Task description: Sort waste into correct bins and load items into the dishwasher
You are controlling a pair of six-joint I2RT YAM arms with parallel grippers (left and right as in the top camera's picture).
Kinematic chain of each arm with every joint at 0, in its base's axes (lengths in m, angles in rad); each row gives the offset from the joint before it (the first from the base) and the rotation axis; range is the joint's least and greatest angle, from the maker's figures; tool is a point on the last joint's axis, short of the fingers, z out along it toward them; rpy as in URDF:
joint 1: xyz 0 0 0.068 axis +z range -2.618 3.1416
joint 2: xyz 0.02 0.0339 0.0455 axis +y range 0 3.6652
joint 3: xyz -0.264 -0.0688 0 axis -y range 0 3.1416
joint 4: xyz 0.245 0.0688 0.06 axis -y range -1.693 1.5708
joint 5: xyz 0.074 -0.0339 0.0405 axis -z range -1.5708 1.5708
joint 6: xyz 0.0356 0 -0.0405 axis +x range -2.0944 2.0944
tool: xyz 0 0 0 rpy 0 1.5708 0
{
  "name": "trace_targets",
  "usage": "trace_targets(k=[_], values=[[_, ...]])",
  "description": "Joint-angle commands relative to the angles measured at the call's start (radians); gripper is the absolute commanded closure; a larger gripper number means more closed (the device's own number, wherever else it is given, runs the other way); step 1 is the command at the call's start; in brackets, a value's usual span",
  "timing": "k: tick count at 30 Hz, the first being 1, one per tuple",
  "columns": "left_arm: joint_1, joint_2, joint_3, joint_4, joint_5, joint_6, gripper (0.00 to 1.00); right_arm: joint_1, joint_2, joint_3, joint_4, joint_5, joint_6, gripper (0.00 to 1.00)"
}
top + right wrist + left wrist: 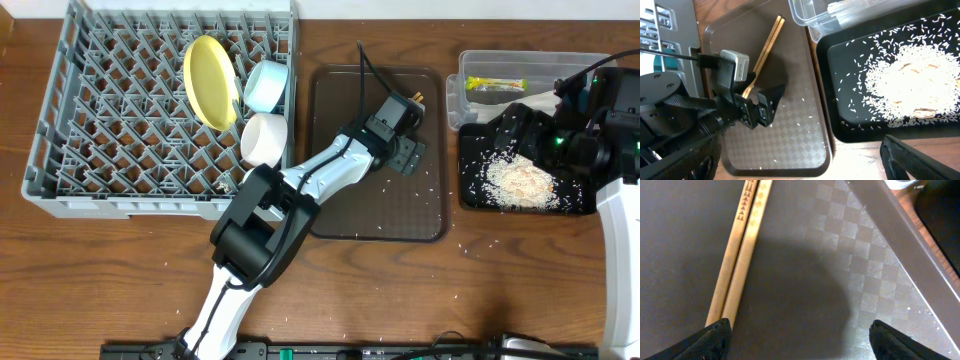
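Observation:
The wooden chopsticks (742, 255) (767, 40) (417, 99) lie side by side on the brown tray. My left gripper (800, 340) (765, 105) (408, 140) hangs open low over their near end, its left fingertip (715, 335) at the sticks, nothing between the jaws. My right gripper (800, 165) (515, 130) is open and empty by the black tray (470, 190) (840, 125), which holds rice scraps (520, 182) (910, 85). In the grey dish rack (100, 120) stand the yellow plate (210, 80), blue bowl (266, 85) and white bowl (264, 138).
The brown serving tray (340, 220) (805, 160) (890, 220) has a raised rim and stray rice grains. The clear tub (470, 75) (805, 15) behind the black tray holds the green-yellow wrapper (497, 83). Hardly any loose grains dot the wood table around both trays.

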Motion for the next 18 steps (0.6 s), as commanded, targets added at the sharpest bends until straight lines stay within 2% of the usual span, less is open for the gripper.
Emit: trace_targets(k=[1,18], values=[[0.0,0.02,-0.002,0.002,-0.009,0.013,0.11,-0.008,0.001,0.015,-0.002,-0.004,0.011,0.01],[0.0,0.064,0.001,0.0,-0.023,0.012,0.12,-0.008,0.001,0.015,-0.002,-0.004,0.011,0.01]])
